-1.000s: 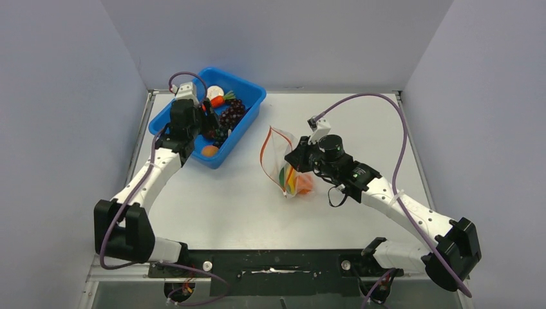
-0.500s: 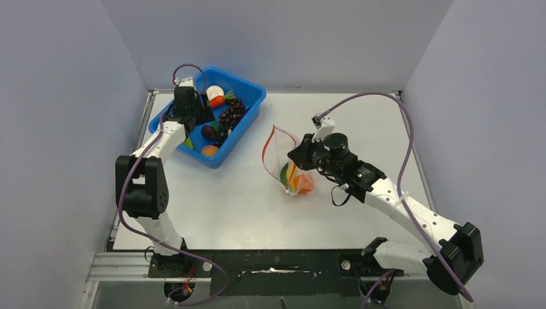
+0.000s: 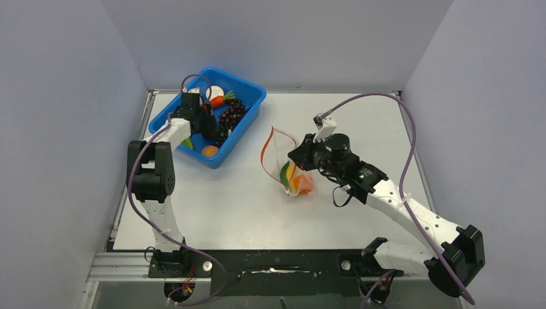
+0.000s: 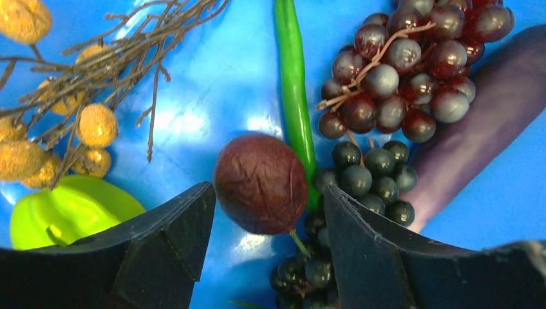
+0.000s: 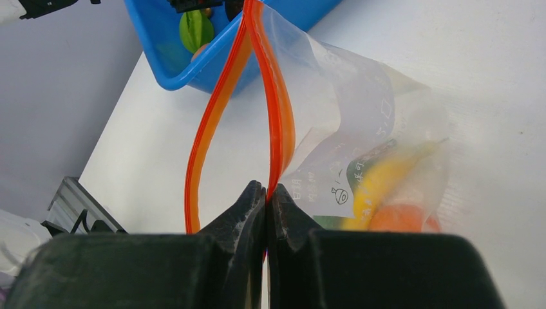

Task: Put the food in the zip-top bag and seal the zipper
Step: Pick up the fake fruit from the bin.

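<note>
Since a second ago your left gripper has sunk into the blue bin, jaws spread around a wrinkled brown fruit for the next pick, while your right gripper stays clamped on the zipper, holding the zip-top bag open near the bin, banana already inside.

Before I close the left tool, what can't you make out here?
Left wrist view: whether the left tool is level with the brown fruit; no depth cue.
Top view: its tips, hidden by its wrist in the blue bin.
Right wrist view: count of food in the zip-top bag; plastic blurs it, the right tool covers part.
</note>
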`<state>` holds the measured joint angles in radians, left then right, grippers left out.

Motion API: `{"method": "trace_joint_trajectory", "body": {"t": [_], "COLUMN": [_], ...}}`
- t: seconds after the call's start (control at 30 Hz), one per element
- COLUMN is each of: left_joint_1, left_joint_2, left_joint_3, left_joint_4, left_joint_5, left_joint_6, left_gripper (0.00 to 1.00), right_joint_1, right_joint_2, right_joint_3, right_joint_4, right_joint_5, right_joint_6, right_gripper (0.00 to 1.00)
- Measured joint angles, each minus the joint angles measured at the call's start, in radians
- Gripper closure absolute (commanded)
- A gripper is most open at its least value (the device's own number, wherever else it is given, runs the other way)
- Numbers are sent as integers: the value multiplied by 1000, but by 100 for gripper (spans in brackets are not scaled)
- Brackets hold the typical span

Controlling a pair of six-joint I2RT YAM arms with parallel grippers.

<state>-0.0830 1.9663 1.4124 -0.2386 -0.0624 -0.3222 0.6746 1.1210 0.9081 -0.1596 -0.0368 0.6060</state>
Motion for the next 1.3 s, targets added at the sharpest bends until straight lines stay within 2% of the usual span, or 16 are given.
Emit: {"method": "trace_joint_trajectory", "body": {"t": [0.2, 0.57, 0.8, 1.3], "left_joint_1": [0, 0, 0, 0], "left_joint_2": [58, 94, 78, -212], "left_joint_3": [49, 81, 81, -21], "left_joint_4": [-9, -37, -59, -64], "left_joint_5": [-1, -2, -2, 16], "left_joint_6": [14, 32, 45, 14], "left_gripper": [41, 60, 64, 68], "right_joint_1": [0, -1, -1, -2], "right_joint_2": [0, -5, -5, -5], "right_joint_3": [1, 8, 8, 8], "right_joint_4": [-7, -15, -14, -15], "right_joint_5": [-2, -2, -2, -9], "right_joint_6": [0, 0, 1, 15], "right_gripper": [100, 100, 100, 100]}}
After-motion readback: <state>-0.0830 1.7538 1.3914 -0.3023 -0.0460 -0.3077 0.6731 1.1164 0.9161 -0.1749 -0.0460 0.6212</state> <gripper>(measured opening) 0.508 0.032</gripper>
